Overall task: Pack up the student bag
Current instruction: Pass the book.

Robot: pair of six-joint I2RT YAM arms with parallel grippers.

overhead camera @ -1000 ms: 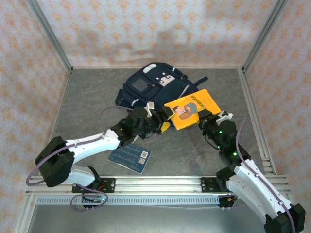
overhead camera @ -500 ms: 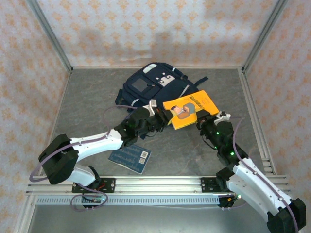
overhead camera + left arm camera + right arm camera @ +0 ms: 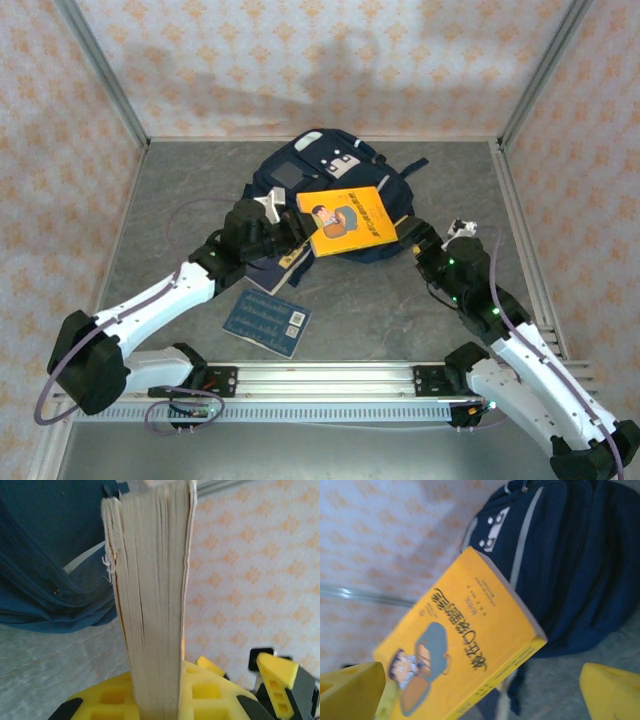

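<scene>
The student bag (image 3: 300, 168), navy with white trim and a grey front patch, lies flat at the back middle of the table. A yellow book (image 3: 348, 220) with a cartoon cover hangs tilted over the bag's near side. My left gripper (image 3: 285, 232) is shut on the book's left edge. In the left wrist view the book's page edge (image 3: 152, 605) stands upright between the yellow pads (image 3: 105, 700), with the bag (image 3: 50, 555) behind it. My right gripper (image 3: 415, 240) is open just right of the book. Its wrist view shows the book (image 3: 465, 650) ahead of wide-apart yellow fingers (image 3: 612, 690), and the bag (image 3: 570, 565) beyond.
A thin blue notebook (image 3: 266, 323) lies flat on the grey table near the front rail, below the left arm. Patterned walls and metal frame posts (image 3: 525, 75) close in the table at the back and sides.
The left gripper closed on the yellow book and carried it left and back over the bag. The right gripper opened and let the book go.
</scene>
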